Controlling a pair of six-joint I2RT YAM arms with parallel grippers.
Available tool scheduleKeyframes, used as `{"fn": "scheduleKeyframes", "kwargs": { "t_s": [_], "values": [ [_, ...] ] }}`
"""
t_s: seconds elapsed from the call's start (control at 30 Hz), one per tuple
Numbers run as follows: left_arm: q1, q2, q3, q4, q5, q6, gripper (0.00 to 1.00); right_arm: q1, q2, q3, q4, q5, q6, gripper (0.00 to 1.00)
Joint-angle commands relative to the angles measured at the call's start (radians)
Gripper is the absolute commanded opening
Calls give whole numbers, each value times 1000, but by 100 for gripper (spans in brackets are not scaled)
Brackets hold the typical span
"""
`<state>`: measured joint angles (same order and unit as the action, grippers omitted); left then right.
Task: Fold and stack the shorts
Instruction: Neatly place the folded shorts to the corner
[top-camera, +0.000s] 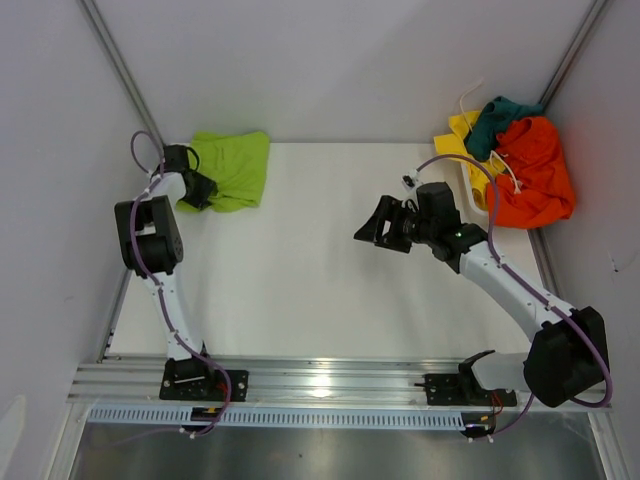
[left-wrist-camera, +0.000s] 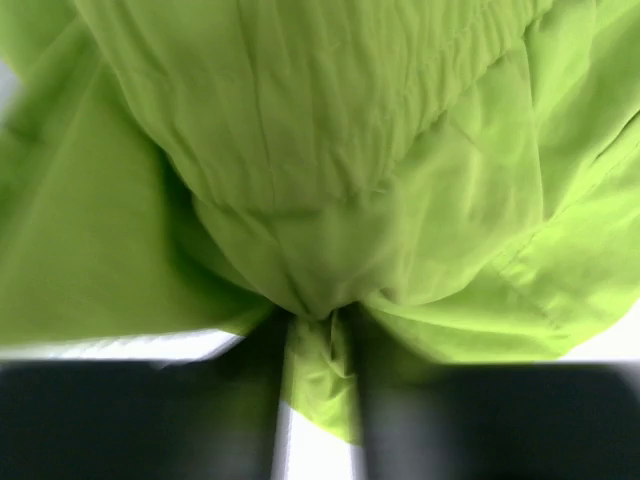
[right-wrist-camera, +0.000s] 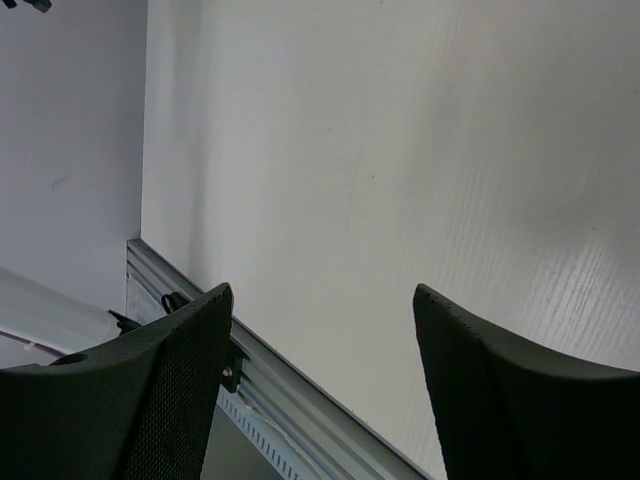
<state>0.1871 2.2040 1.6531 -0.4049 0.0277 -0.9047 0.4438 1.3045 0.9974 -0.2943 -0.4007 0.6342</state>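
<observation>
The left arm's fingers (left-wrist-camera: 150, 420) pinch a fold of the lime green cloth shorts (left-wrist-camera: 330, 150), roughly folded at the far-left corner of the white surface (top-camera: 320, 290) — if cloth clings as they lift, the fold could drag apart. The right arm's fingers (right-wrist-camera: 160, 400) hang spread and empty over mid-surface, well apart from the orange cloth shorts (top-camera: 535, 175), yellow shorts (top-camera: 457, 135) and dark teal shorts (top-camera: 500, 118) heaped far right.

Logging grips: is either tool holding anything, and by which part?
The left tool pinches the lime green shorts by a bunched fold at their edge; the right tool is open and empty.
</observation>
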Motion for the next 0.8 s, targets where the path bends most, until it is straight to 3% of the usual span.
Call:
{"fn": "scheduleKeyframes", "kwargs": {
  "t_s": [0.0,0.03,0.07,0.23,0.4,0.53,0.6,0.63,0.67,0.77],
  "values": [
    [-6,19,77,-55,-26,27,61,-4,-5,21,4,7,-14,75],
    [-8,1,76,-64,-64,27,84,-5,-4,23,3,7,-13,75],
    [-9,-13,67,-72,-78,44,99,-5,-1,27,4,7,-13,75],
    [-17,-130,-16,-86,-87,53,99,-22,22,93,-37,17,-42,75],
    [-20,-343,-273,-35,-40,4,99,-114,38,204,-92,45,-77,75],
    [-20,-483,-386,-5,6,-25,99,-221,55,296,-149,158,-55,75],
    [-23,-550,-424,-6,14,-11,99,-305,42,291,-125,252,-5,82],
    [-29,-573,-435,-8,14,-11,99,-333,35,282,-100,278,16,96],
    [-34,-595,-458,12,23,6,99,-362,24,265,-92,328,62,100],
    [-54,-685,-528,70,86,55,99,-506,24,239,-29,319,100,99]
  ]
}}
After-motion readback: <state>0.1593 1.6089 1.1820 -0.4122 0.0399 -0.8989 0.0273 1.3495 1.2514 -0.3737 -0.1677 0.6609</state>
